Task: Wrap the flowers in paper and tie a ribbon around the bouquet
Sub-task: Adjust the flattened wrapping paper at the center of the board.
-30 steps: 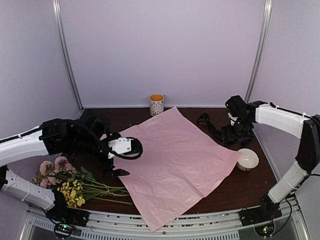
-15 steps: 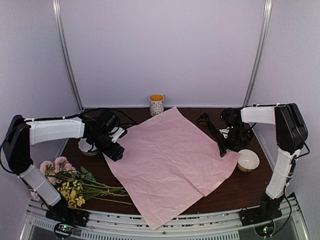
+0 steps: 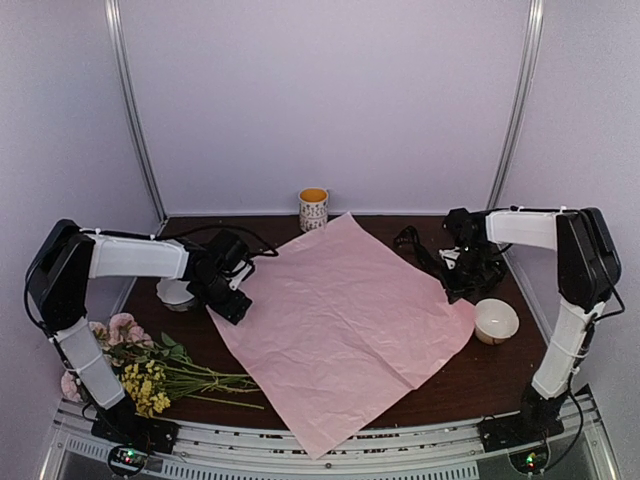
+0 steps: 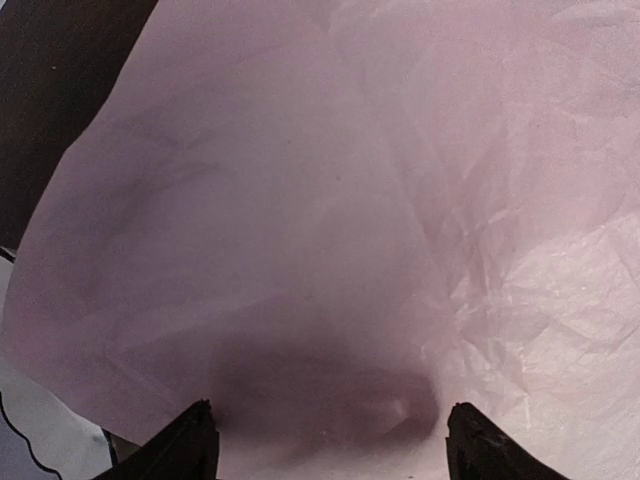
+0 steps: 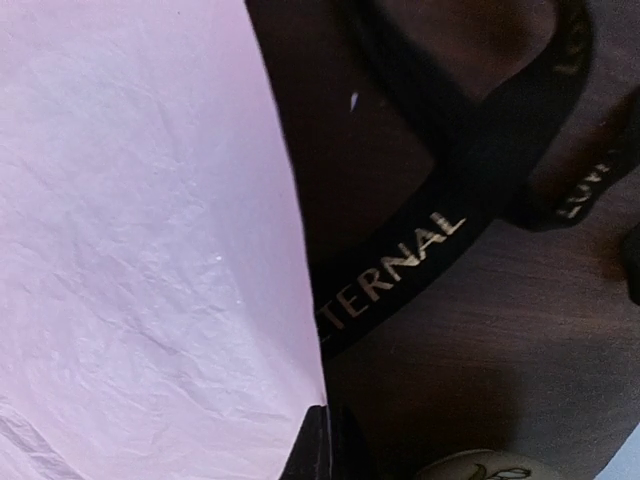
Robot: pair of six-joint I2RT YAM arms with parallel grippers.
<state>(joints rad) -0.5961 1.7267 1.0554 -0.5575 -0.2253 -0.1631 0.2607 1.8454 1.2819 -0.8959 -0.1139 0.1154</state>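
A dark wooden counter [image 3: 500, 372] with a mug and two bowls, set inside a pale lilac booth.

A patterned white mug [image 3: 313, 209] with an orange-yellow inside stands upright at the middle of the far edge, against the back wall [image 3: 330, 100]. A small white bowl [image 3: 495, 320] sits upright near the right edge; its rim also shows at the bottom of the right wrist view. A second white bowl [image 3: 173, 293], partly hidden, sits on the left side, well apart from the first. Two slim metal poles [image 3: 135, 120] rise at the back corners, and a ribbed metal rail [image 3: 400, 447] runs along the near edge.
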